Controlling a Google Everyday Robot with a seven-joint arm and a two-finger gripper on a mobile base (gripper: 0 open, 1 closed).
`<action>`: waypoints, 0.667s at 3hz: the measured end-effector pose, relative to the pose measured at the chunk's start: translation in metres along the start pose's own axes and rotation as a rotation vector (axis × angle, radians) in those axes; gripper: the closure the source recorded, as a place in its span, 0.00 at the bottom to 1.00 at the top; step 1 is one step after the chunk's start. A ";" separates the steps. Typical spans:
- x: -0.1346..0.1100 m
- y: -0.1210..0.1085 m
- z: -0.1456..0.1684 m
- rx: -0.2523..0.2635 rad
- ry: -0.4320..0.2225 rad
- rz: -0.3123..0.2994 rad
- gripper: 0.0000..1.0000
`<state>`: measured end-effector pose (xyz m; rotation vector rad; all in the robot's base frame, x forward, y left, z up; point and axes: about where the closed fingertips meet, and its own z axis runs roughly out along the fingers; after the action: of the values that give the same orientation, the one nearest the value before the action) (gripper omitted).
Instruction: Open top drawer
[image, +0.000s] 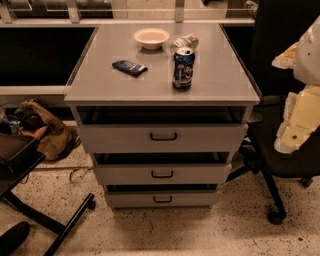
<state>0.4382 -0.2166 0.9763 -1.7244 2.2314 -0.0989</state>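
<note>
The top drawer sits right under the surface, the widest of three grey fronts, with a dark band showing above it. I can't say from here whether it is fully shut or a little ajar. Its small dark handle is dead centre, and that is the only place to take hold: a thin, stiff loop, probably with little room behind it, so the grip would have to be narrow and square-on. The front looks rigid and smooth. I'd guess the drawer is light and runs on slides, so a straight, level pull should do, while a skewed one could bind it.

The tool is the pale shape at the right edge, over the chair, well apart from the handle and holding nothing that I can see. It is fully open.

The floor in front gives the drawer room to travel. The chair crowds the right side, and a black stand leg reaches in from the left. A hard tug might rock the can standing up top.
</note>
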 end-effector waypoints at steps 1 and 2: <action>0.000 0.000 0.000 0.000 0.000 0.000 0.00; 0.005 0.017 0.025 -0.027 0.005 -0.009 0.00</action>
<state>0.4283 -0.2135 0.9476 -1.7508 2.2388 -0.0758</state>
